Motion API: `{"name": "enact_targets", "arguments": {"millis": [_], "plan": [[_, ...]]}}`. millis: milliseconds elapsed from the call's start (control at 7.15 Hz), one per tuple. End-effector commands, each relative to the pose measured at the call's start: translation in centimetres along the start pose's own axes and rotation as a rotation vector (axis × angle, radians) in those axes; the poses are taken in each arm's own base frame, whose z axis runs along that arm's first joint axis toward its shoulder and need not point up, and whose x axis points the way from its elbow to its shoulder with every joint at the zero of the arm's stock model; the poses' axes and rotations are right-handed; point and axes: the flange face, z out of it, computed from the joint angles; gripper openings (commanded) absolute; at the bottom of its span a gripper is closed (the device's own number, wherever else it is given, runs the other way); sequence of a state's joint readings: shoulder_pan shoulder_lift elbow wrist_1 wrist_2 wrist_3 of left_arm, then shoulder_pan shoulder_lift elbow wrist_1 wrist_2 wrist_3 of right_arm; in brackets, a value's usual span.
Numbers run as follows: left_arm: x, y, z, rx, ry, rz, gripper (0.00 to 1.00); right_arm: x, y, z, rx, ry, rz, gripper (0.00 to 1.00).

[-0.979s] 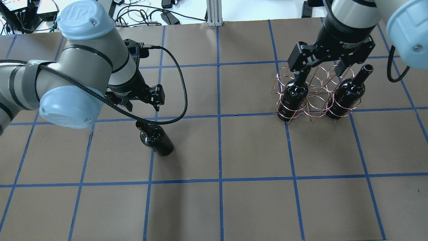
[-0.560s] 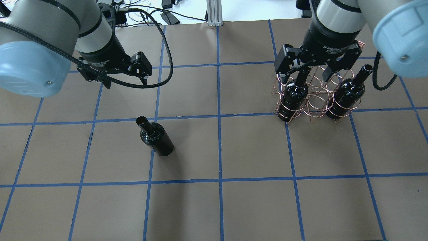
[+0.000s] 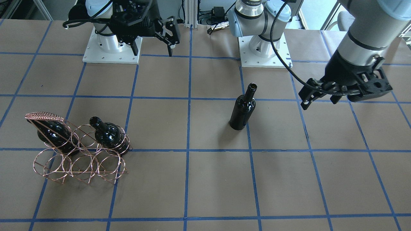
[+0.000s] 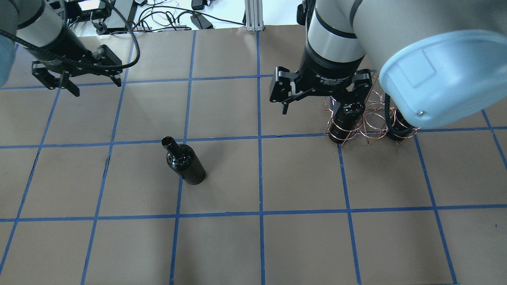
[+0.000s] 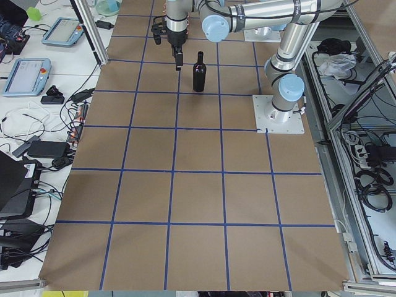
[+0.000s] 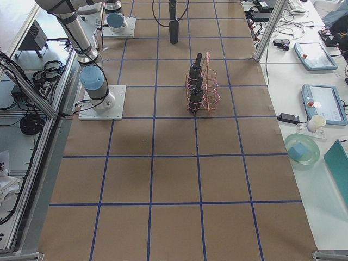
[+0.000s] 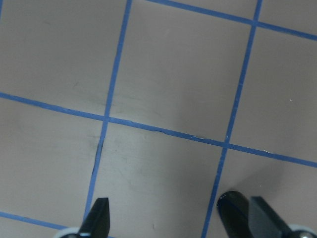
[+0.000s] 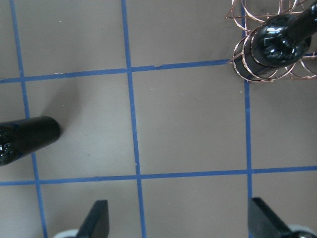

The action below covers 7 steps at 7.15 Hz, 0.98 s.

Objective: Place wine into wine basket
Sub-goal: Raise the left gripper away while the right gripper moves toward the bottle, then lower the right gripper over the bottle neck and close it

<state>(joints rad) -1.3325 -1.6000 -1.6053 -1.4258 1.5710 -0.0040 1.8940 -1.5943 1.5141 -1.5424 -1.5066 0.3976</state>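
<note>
Big brown table [image 4: 301, 245], and on the robot's right half, well in from the edges, sits the wine basket [image 3: 80, 162]. Two matching bottles [image 3: 107, 134] are already slotted in necks-up, and some rings look free. The wine [image 4: 184, 162] stands alone on the left half, upright; I'd say that suits a grab by the neck. The right gripper [image 8: 181, 218] hovers beside the basket, spread wide and empty. The left gripper [image 4: 97, 89], raised off to the wine's left, is splayed too, holding nothing.

Upright wine [image 3: 243, 109] well apart from wine basket [image 3: 80, 162]
</note>
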Motion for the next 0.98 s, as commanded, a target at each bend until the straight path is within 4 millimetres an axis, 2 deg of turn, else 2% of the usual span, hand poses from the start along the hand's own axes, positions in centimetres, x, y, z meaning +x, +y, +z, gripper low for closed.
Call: {"name": "enact_targets", "arguments": {"millis": [0,140,280,420,560,839], "plan": [[-6.1,-1.5,0.2,-0.003,-0.008,-0.067,1.0,-9.5,1.7,1.4,-0.024,-0.007,0.038,1.0],[-6.9,-1.4,0.0,-0.004,-0.019,-0.081,1.0,-13.9,2.6,2.9,-0.019,-0.011,0.056,1.0],[-7.1,-1.3,-0.2,0.0,-0.041,-0.081,1.0,-17.5,3.6,5.3,0.001,-0.032,0.059,1.0],[-7.0,-1.1,-0.7,0.014,-0.045,-0.081,1.0,-20.1,4.0,7.9,-0.001,-0.035,0.085,1.0],[-7.1,-0.9,-1.0,0.013,-0.059,-0.083,1.0,-22.0,4.8,9.6,-0.003,-0.038,0.081,1.0],[-7.2,-0.6,-1.2,0.008,-0.124,-0.071,1.0,-23.2,4.4,11.2,0.007,-0.061,0.099,1.0]]}}
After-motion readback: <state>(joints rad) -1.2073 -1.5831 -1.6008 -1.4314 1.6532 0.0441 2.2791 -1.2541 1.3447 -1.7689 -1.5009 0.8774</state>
